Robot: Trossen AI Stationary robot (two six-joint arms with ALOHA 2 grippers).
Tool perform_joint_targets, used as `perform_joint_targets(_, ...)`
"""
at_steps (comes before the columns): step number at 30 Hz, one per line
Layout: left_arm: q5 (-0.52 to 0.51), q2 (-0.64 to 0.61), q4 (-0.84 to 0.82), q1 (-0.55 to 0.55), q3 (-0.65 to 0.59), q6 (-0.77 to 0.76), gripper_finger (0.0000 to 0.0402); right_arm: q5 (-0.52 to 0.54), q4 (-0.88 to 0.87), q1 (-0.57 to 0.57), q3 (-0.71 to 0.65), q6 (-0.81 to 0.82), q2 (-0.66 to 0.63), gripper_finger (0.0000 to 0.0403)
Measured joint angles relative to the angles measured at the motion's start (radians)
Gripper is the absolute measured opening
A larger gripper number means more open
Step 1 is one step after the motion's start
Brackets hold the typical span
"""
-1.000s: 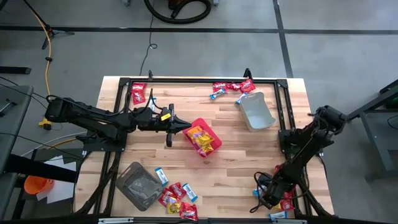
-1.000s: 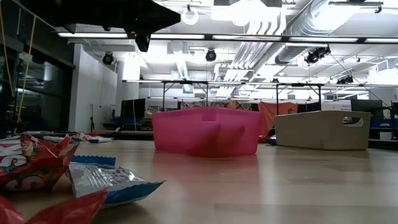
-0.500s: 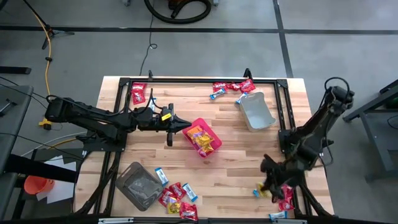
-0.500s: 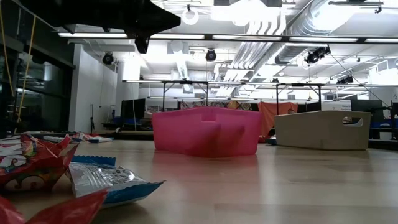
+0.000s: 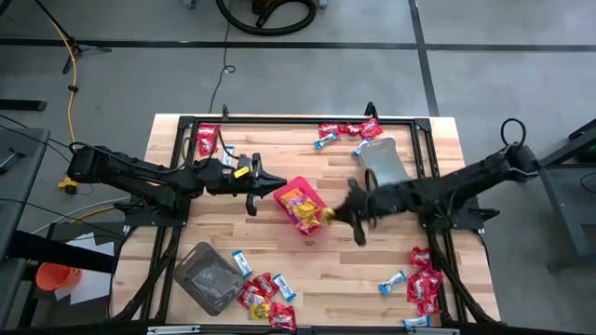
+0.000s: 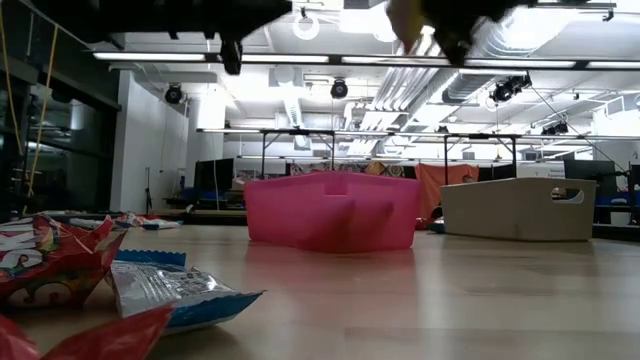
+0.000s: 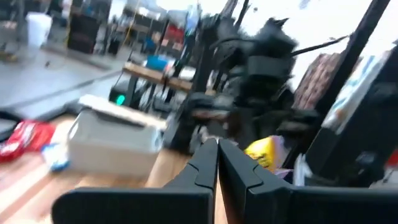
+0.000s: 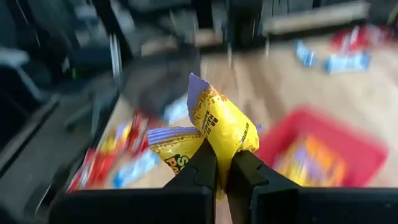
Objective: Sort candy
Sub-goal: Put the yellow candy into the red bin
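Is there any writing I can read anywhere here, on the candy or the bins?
Yellow packet in the right gripper: dark print, with a large "S" on its lower fold; the rest is too blurred to read.
Red packets near the low camera: printed patterns, no legible words.
Red bin, grey tub: no labels visible.

An overhead camera looks straight down on the whole table (image 5: pixel 372 261) and both arms. A second sits at tabletop height, close behind scattered candy (image 6: pixel 150 285), facing level across to the red bin (image 6: pixel 332 210) and the room beyond. Each wrist camera looks forward past its own closed fingers; all views but the left wrist's take in the red bin or its contents.
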Motion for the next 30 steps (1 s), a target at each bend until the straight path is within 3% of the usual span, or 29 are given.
perform_joint_targets(8,0.031,-0.001,0.069,0.0,0.0,0.0,0.0,-0.088,0.21,-0.16,0.001,-0.107,0.065,0.0008)
perform_joint_targets(17,0.031,-0.001,0.066,0.0,0.0,0.0,0.0,-0.127,0.256,-0.175,0.001,-0.104,0.107,0.0008)
perform_joint_targets(21,0.031,-0.001,0.065,0.0,0.0,0.0,0.0,-0.101,0.256,-0.179,0.001,-0.024,0.107,0.0012)
perform_joint_targets(25,0.031,-0.001,0.065,0.0,0.0,0.0,0.0,-0.071,0.254,-0.194,0.001,0.073,0.107,0.005)
perform_joint_targets(30,0.031,0.0,0.065,0.0,0.0,0.0,0.0,-0.081,0.25,-0.208,0.001,0.158,0.107,0.0144)
